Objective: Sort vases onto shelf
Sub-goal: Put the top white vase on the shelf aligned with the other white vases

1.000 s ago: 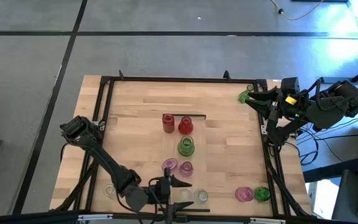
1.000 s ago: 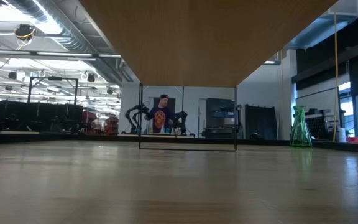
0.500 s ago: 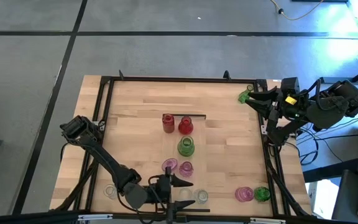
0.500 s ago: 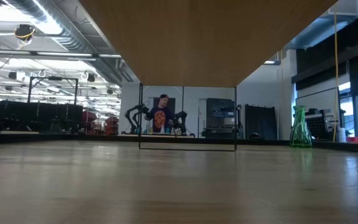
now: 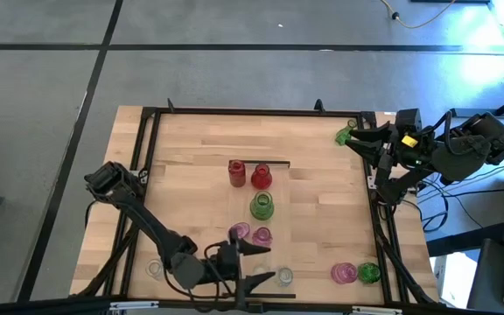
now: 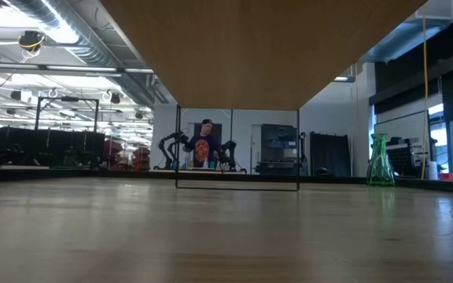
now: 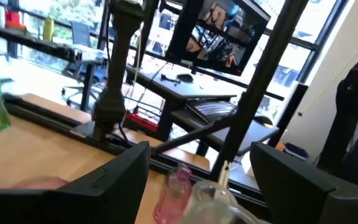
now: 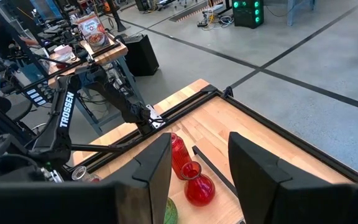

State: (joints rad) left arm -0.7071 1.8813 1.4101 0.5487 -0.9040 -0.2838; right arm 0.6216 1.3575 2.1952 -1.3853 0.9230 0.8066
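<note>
The shelf (image 5: 276, 219) runs from mid-table to the near edge; the low view shows its underside (image 6: 242, 47). On it stand two red vases (image 5: 237, 171), a green one (image 5: 262, 206), two pink ones (image 5: 239, 232) and two clear ones (image 5: 283, 276). My left gripper (image 5: 262, 264) is open at the shelf's near end, its fingers on either side of a clear vase (image 7: 213, 202) without a visible touch. My right gripper (image 5: 363, 142) hangs open, high over the far right corner, above a green vase (image 6: 380, 161) standing on the tabletop.
A pink vase (image 5: 344, 273) and a green vase (image 5: 368, 273) stand on the tabletop near the right front corner. A clear vase (image 5: 154, 269) stands near the left front corner. A black frame (image 5: 151, 157) borders the table. A person stands in the room behind.
My left gripper has turned a little at the shelf's near end, and its fingers are now slightly higher. The vases stand where they were.
</note>
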